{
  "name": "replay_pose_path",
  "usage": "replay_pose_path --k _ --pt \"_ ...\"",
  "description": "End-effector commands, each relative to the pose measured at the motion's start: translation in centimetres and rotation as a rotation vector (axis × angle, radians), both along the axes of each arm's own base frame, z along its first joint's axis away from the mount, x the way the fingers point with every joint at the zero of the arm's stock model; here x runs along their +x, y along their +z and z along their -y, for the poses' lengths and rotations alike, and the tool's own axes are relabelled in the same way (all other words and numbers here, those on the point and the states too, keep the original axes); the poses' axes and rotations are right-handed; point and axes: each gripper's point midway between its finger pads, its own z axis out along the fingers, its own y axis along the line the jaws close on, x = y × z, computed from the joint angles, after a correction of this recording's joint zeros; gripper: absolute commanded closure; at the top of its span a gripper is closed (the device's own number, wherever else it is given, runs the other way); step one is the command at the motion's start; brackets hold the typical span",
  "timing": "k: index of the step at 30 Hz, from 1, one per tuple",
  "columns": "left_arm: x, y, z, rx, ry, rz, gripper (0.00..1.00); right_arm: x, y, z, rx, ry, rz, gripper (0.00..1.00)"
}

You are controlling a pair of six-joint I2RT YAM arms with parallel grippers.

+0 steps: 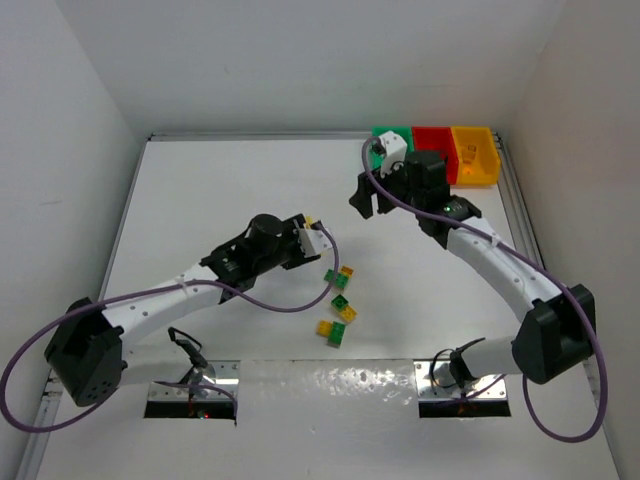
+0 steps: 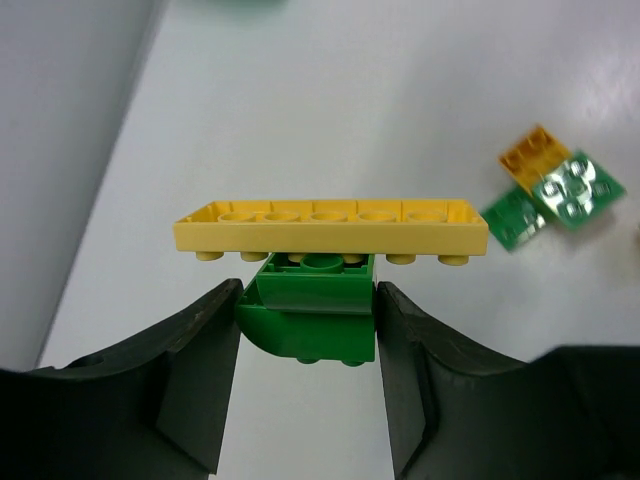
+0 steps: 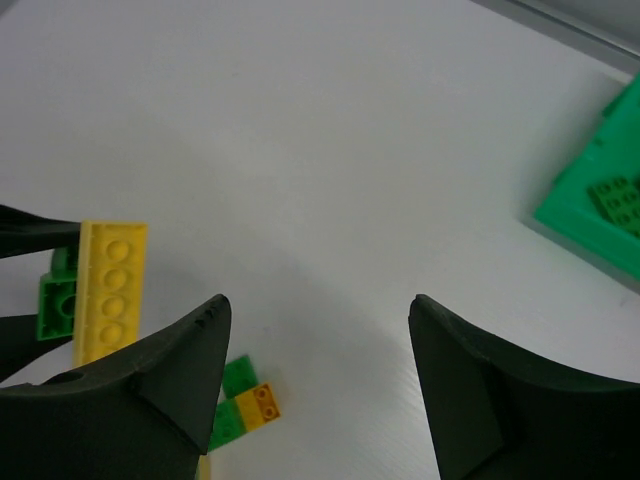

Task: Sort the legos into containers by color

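My left gripper [image 2: 308,300] is shut on a green lego brick [image 2: 318,318] with a long yellow lego plate [image 2: 330,228] stuck across it; the stack is held above the table. In the top view this gripper [image 1: 314,232] is left of the table's middle. My right gripper [image 1: 370,205] hangs open and empty a little in front of the containers, with the held stack [image 3: 108,290] to its left. Loose green and yellow legos [image 1: 340,305] lie between the arms. The green [image 1: 388,133], red [image 1: 432,140] and yellow-orange [image 1: 476,158] containers stand in a row at the back right.
A green-and-orange lego cluster [image 2: 555,188] lies to the right of the held stack. Green bricks [image 3: 620,200] lie inside the green container [image 3: 585,195]. White walls close in the table on the left, back and right.
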Motion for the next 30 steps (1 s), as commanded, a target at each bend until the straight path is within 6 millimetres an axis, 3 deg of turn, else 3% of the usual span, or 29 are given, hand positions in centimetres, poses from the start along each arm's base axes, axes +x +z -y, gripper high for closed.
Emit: replay_pose_path --k 1,4,9,16,23,26,27,29,30 --pt "2.2 6.8 0.5 -0.214 0.09 0.149 1.0 -1.5 1.7 -3.0 0.09 0.149 -0.073 0.3" --pt "2.2 8.5 0.5 -0.267 0.09 0.202 1.0 -3.7 2.8 -5.2 0.175 0.323 -0.088 0.32" --pt "2.3 9.6 0.7 -0.295 0.08 0.24 1.0 -6.9 2.1 -7.6 0.223 0.513 -0.141 0.32" --pt "1.8 9.7 1.4 -0.274 0.009 0.258 1.0 -8.5 1.7 -8.7 0.271 0.58 -0.172 0.29" --pt "1.6 9.4 1.7 -0.274 -0.011 0.243 1.0 -8.7 1.3 -10.2 0.279 0.582 -0.17 0.29" --pt "1.4 9.5 1.9 -0.286 -0.021 0.237 1.0 -8.7 0.9 -10.8 0.292 0.587 -0.202 0.4" --pt "1.4 9.6 1.9 -0.29 -0.02 0.238 1.0 -8.7 0.8 -10.8 0.293 0.583 -0.207 0.5" --pt "1.4 9.6 1.9 -0.293 -0.014 0.237 1.0 -8.4 0.7 -10.9 0.29 0.577 -0.208 0.6" --pt "1.5 9.6 1.8 -0.295 -0.005 0.236 1.0 -8.4 0.7 -10.8 0.286 0.572 -0.201 0.72"
